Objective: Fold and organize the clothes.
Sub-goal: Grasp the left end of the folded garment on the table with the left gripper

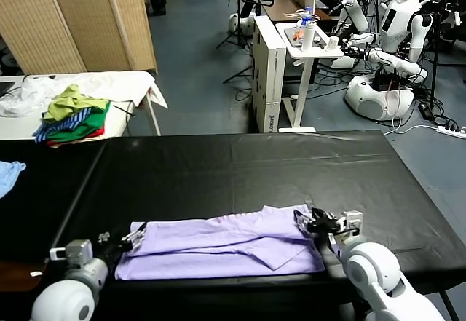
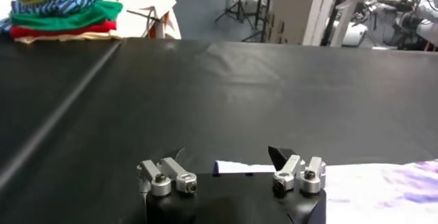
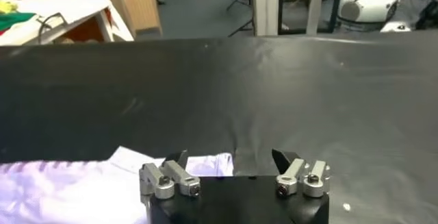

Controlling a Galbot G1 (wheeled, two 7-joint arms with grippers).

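T-shirt (image 1: 226, 244): pale lavender, thin soft fabric, lies flat on the black worktop (image 1: 240, 168) along its near edge, between the two arms. It forms a long band across the robot's front, with overlapping layers and a diagonal fold edge visible toward the right end. Judgement: at least one lengthwise fold looks made; the band is not yet a compact packet, so further folds across its length and final placing appear to be left. Surface lightly creased; near edge fairly straight, far edge uneven. No print visible from the head view.

Left gripper (image 1: 133, 239): at the shirt's left end, low over the worktop, fingers (image 2: 282, 155) apart, holding nothing.

Right gripper (image 1: 314, 223): at the shirt's right end, fingers (image 3: 178, 159) apart, cloth corner lying just beneath them, not clamped as far as the wrist view shows.

Both ends of the shirt rest on the worktop.
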